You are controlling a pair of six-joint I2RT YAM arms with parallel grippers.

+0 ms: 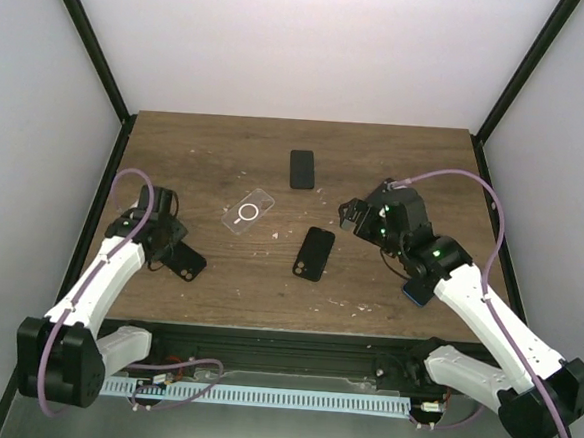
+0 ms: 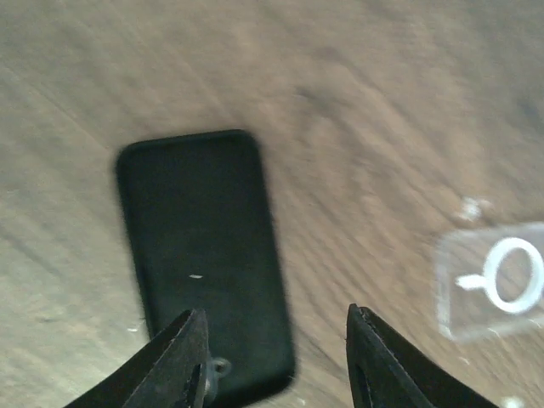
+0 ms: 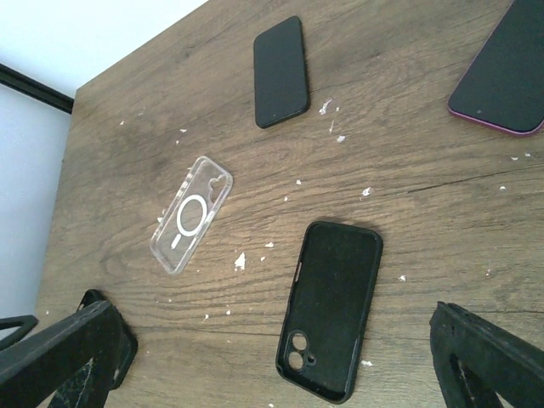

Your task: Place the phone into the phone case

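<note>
My left hand (image 2: 274, 330) hangs over a black phone-shaped slab (image 2: 204, 255) at the left side of the wooden surface (image 1: 407, 157). The fingers are apart with nothing between them, and one fingertip overlaps the slab's near end. It's a phone case. My right hand (image 1: 357, 217) is spread wide and holds nothing. The black phone (image 3: 280, 71) lies flat toward the far edge. The other black phone case (image 3: 331, 321) sits mid-surface, inside up. A clear case (image 3: 190, 214) lies to its left, and a purple-edged phone (image 3: 501, 81) sits off to the right.
</note>
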